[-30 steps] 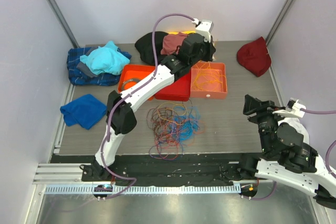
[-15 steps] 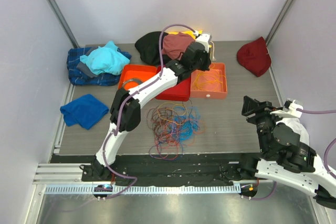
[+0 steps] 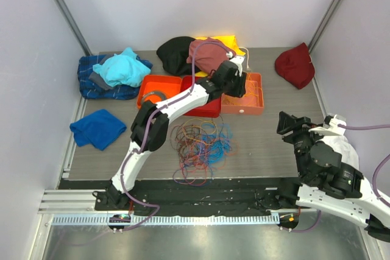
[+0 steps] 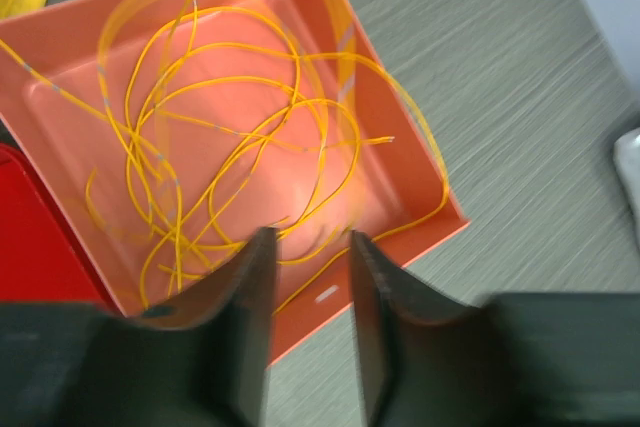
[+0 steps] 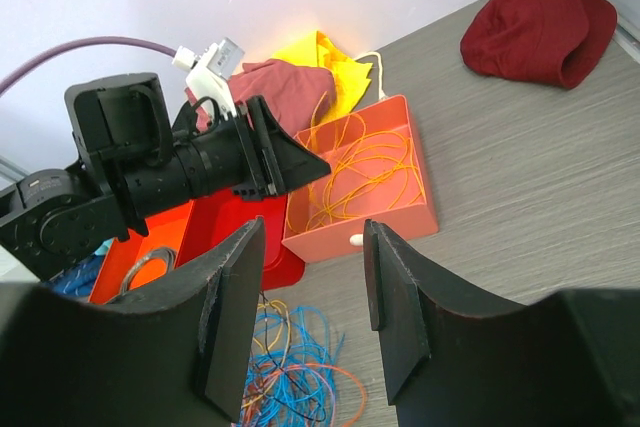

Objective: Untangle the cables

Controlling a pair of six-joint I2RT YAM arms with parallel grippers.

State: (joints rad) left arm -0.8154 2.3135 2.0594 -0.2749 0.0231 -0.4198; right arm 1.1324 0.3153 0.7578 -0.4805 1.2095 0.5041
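Observation:
A loose tangle of cables [image 3: 201,144] in blue, orange, red and purple lies on the table in front of the trays; its blue and orange loops [image 5: 290,387] show in the right wrist view. Yellow cables [image 3: 242,92] [image 4: 230,147] [image 5: 365,172] lie coiled in the salmon tray [image 3: 242,111] [image 4: 60,117] [image 5: 365,227]. My left gripper [image 3: 236,86] [image 4: 308,237] hangs just above that tray's near edge, open, with nothing between its fingers. My right gripper [image 3: 283,123] [image 5: 312,232] is open and holds nothing, off to the right of the tangle, facing the trays.
A red tray [image 3: 204,106] and an orange tray [image 3: 146,85] stand left of the salmon one. Cloths lie around: blue [image 3: 96,128], teal on plaid [image 3: 116,71], black [image 3: 173,53], maroon [image 3: 207,53], yellow [image 3: 222,42], dark red [image 3: 295,65] [image 5: 540,22].
My left gripper has come almost straight down from high above the salmon tray to just over it, and its jaws have parted. The right arm has edged slightly left.

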